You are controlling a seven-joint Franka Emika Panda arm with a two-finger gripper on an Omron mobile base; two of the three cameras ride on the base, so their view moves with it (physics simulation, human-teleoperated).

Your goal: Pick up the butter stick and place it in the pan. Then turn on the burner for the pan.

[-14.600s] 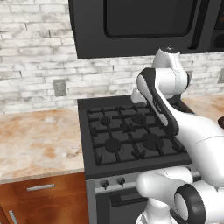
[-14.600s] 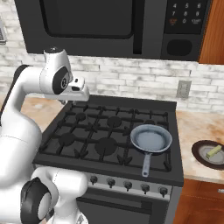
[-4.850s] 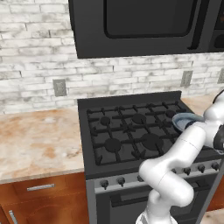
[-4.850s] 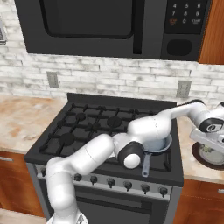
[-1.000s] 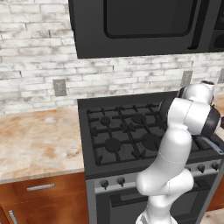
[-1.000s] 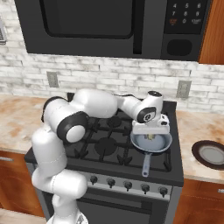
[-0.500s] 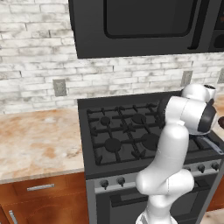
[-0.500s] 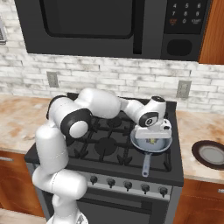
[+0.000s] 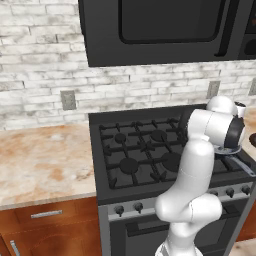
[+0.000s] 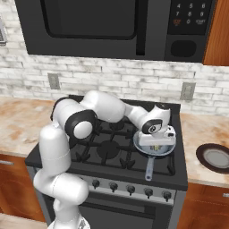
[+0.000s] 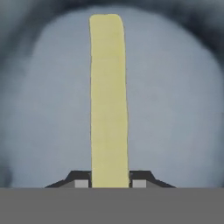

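Pan (image 10: pixel 154 147): round, blue-grey inside, on the stove's (image 10: pixel 107 147) front right burner, blue-grey handle pointing toward the front edge.
Butter stick (image 11: pixel 109 100): pale yellow bar, seen over the pan's floor.
Gripper (image 11: pixel 109 181): just above the pan, fingers narrowly closed on either side of the butter stick.
Plate (image 10: pixel 215 157): dark, on the worktop right of the stove.

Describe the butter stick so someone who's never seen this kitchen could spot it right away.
Start at the black stove under the microwave and go to the pan on its front right burner. Above the pan's blue-grey inside the gripper is shut on the butter stick. It is a pale yellow bar, the only yellow thing among dark grates and white arm.
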